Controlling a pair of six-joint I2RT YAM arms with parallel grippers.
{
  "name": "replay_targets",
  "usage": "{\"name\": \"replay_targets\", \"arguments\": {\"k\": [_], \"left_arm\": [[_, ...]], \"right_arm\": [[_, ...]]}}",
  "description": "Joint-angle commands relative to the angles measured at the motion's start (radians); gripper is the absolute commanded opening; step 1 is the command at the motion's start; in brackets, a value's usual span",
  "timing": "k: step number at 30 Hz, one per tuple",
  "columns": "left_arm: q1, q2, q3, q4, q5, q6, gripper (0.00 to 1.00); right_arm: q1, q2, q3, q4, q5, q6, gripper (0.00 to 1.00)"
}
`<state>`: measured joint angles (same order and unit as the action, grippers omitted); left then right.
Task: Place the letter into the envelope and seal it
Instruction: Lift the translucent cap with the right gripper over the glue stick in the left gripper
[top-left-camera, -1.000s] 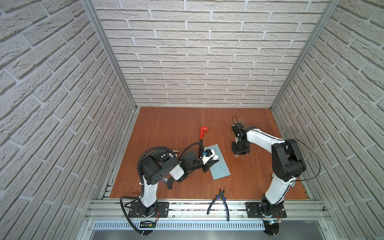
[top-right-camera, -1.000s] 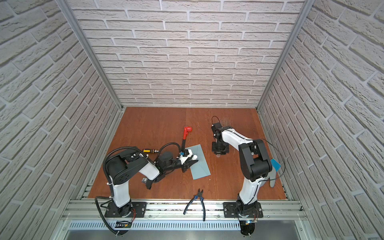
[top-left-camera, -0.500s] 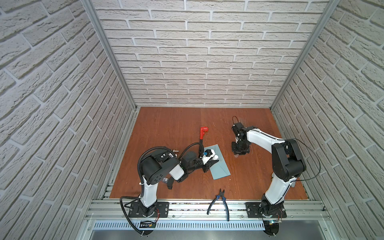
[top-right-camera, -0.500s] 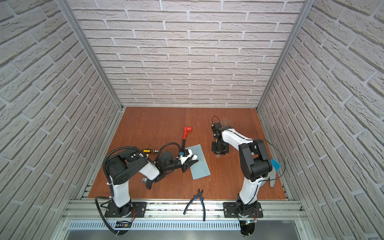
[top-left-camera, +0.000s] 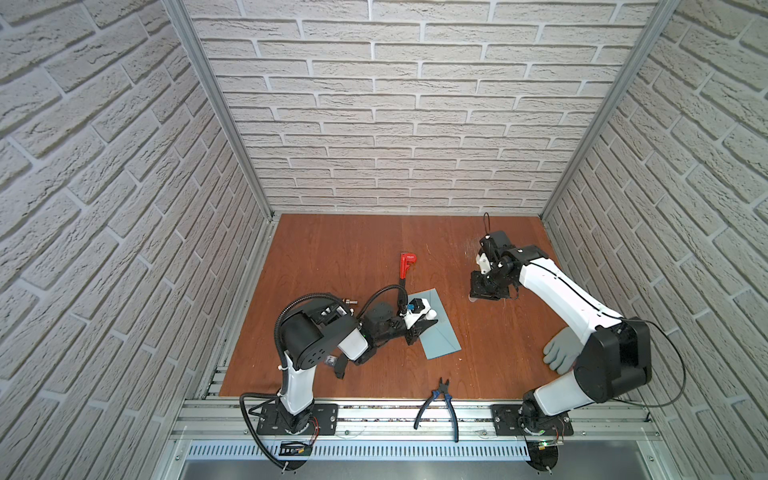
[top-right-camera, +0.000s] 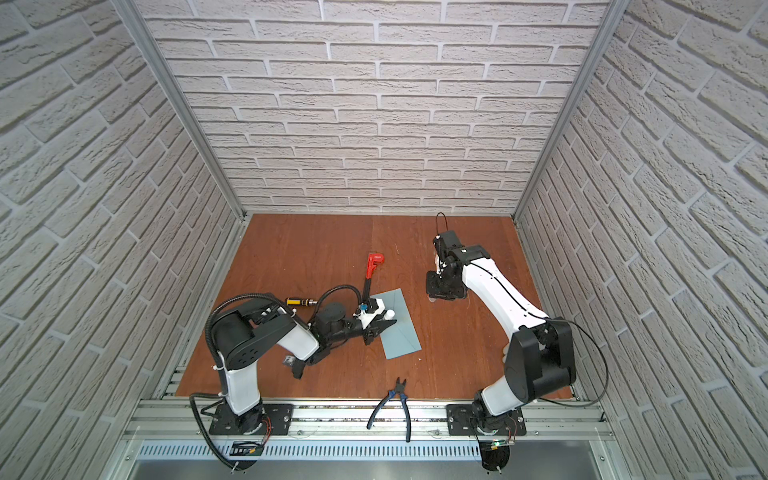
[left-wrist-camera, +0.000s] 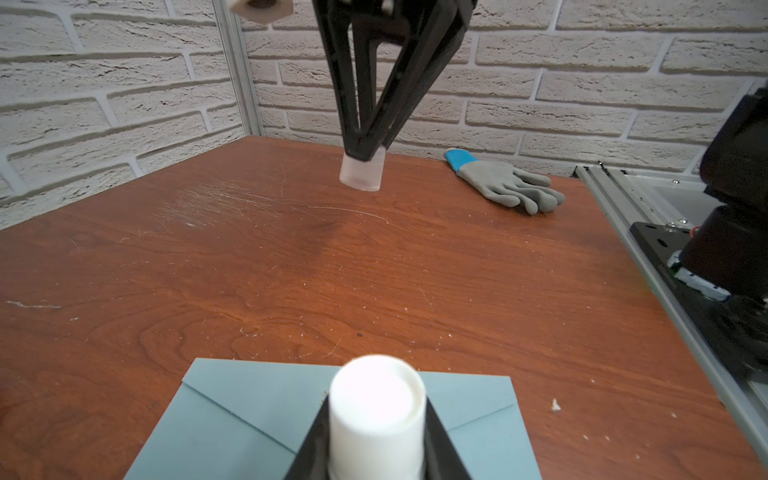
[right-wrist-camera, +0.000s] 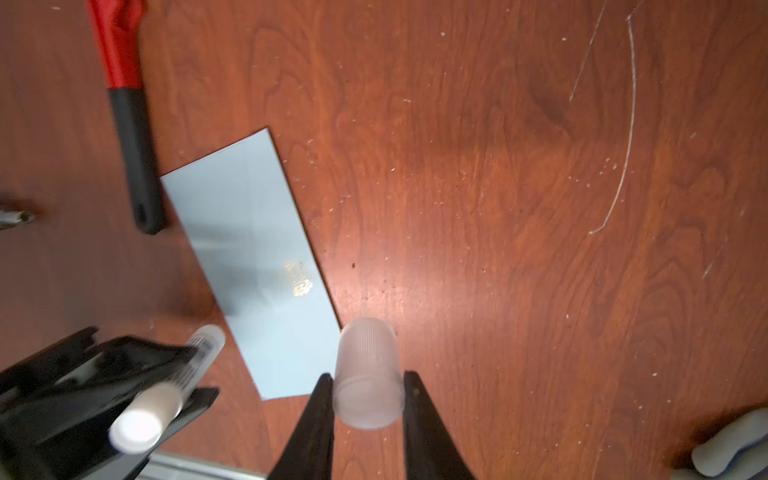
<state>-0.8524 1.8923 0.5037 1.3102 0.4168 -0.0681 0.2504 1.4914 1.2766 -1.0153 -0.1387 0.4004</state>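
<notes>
Pliers (top-left-camera: 441, 392) lie at the desk's (top-left-camera: 332, 257) front edge, nearer than both sets of jaws and roughly between them. A grey glove (top-left-camera: 559, 351) with a blue cuff lies flat, on the near side of the right jaws, by that arm's base.

The left jaws are closed on a white glue stick (left-wrist-camera: 376, 415), gripping it round its middle. The envelope (top-left-camera: 440, 340) lies flat on the desk right under these jaws, seams up, reaching out past them towards the right jaws. Whether the stick touches it cannot be told, nor whether the letter is inside.

Well apart, across bare desk, the right jaws are closed part-way on a frosted, ribbed cap (right-wrist-camera: 368, 374), which is held clear of the desk.

A red wrench (top-left-camera: 405, 266) lies beyond the left jaws, its black handle ending beside the envelope's far corner.
</notes>
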Motion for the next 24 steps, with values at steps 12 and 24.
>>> {"name": "replay_targets", "arguments": {"k": [12,24], "left_arm": [[-0.056,-0.072,0.007,0.092,-0.028,-0.020,0.00],[-0.065,-0.080,0.013,0.092,-0.043,-0.022,0.00]], "right_arm": [[0.129,-0.160,-0.048,0.065,-0.335,0.005,0.24],[0.152,-0.147,-0.077,0.066,-0.336,0.005,0.24]]}}
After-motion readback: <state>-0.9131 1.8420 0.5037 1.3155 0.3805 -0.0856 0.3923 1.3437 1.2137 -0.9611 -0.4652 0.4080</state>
